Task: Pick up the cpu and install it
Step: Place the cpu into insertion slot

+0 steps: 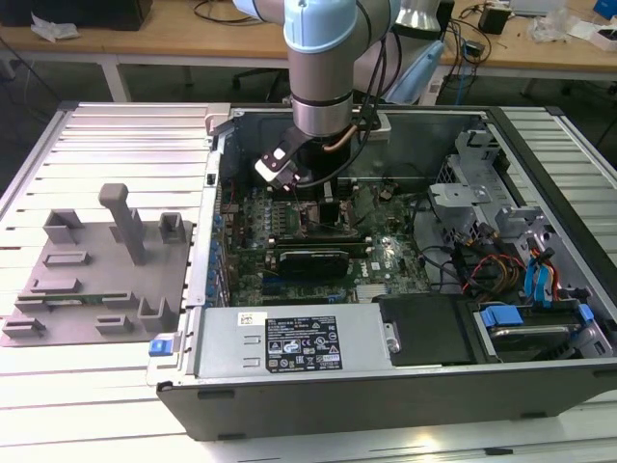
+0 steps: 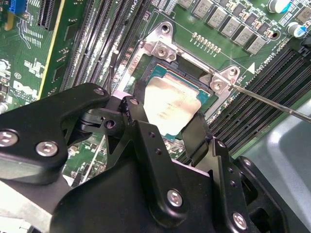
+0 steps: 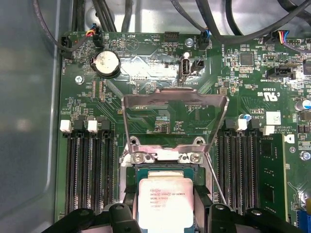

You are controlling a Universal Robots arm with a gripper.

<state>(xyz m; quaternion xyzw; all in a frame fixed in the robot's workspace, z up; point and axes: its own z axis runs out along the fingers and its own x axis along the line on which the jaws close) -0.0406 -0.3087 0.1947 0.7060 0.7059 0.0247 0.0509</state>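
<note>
Gripper (image 2: 167, 119): mine, clenched on the cpu (image 3: 166, 199), one finger against each side edge.
Cpu: silvery top up, in the open socket (image 3: 165, 158) on the motherboard (image 3: 146, 73).
Socket lid (image 3: 175, 104): raised.

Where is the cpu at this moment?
In both wrist views the cpu is in the socket frame's opening on the motherboard, at the gripper, memory slots on either side.
</note>
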